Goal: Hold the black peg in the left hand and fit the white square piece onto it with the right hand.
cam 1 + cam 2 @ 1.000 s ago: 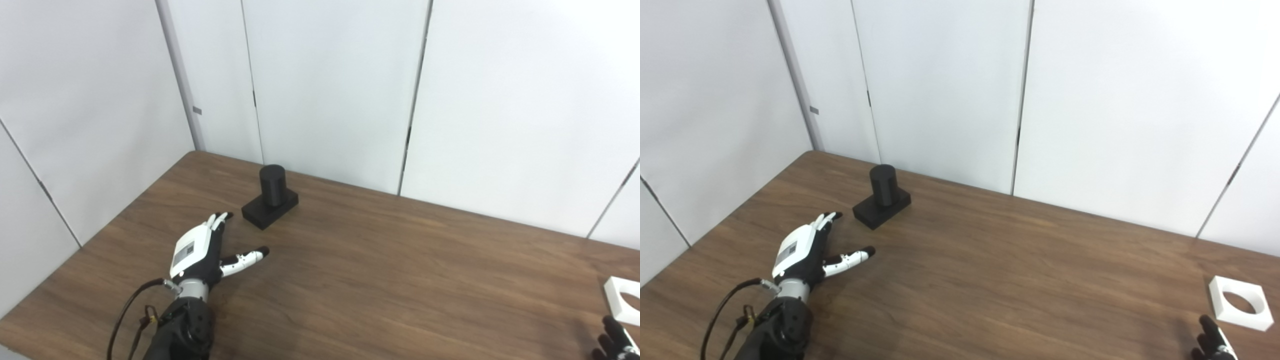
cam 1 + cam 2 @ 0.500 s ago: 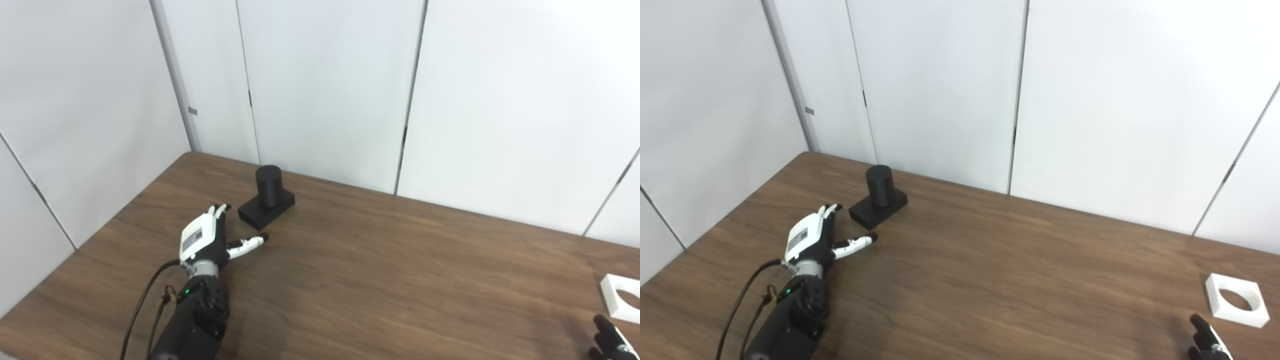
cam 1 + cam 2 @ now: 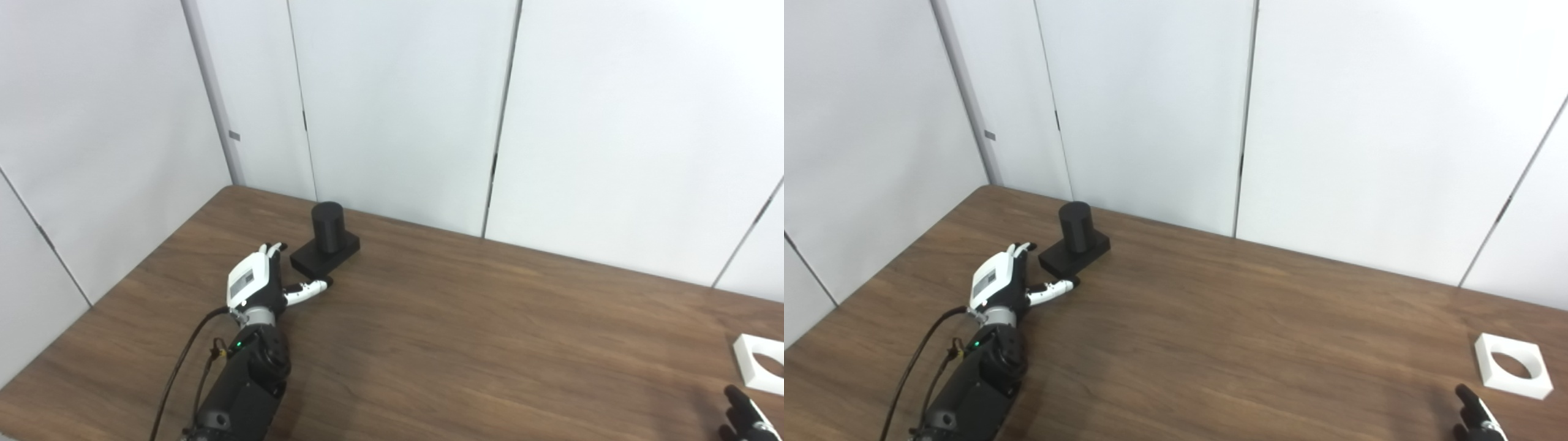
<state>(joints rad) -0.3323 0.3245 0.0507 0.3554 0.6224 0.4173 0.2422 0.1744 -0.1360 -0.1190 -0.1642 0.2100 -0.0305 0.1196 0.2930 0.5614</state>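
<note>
The black peg, a cylinder on a square black base, stands on the brown table near the far left. My left hand is open, fingers spread, just in front and left of the base, its thumb close to the base's front edge. The white square piece with a round hole lies flat at the far right of the table. My right hand shows only as fingertips at the bottom right corner, short of the white piece.
White wall panels stand right behind the table's far edge and along its left side. A black cable loops beside my left forearm.
My left hand has moved forward across the table toward the peg's base. The camera has shifted slightly. The right hand's fingertips stay at the bottom right corner.
</note>
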